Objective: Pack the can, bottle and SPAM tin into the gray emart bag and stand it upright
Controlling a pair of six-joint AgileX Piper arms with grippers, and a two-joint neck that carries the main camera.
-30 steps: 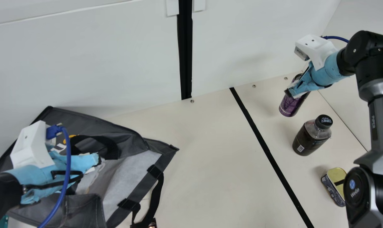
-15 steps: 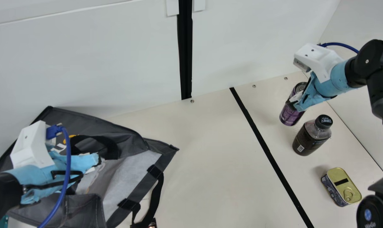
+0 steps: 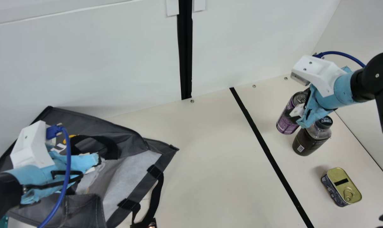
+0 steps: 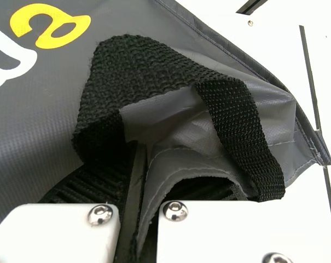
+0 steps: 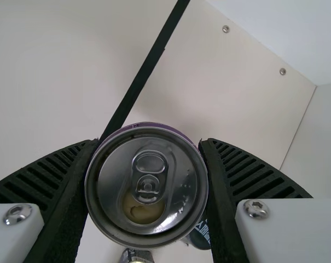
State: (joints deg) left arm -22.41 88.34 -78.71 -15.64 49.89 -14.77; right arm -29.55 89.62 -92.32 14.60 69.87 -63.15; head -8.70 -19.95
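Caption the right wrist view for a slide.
Purple cylindrical metal can gripped between the black ribbed fingers of the right end effector.

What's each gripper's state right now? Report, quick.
Left gripper: closed, pinching the bag by its edge.
Right gripper: closed on the can, a finger on each side.

white wall across the top, black strip upper centre, black tape line slanting down cream table, small screws right of centre

Open passage over table between gray bag and can, bottle close beside can, wall behind
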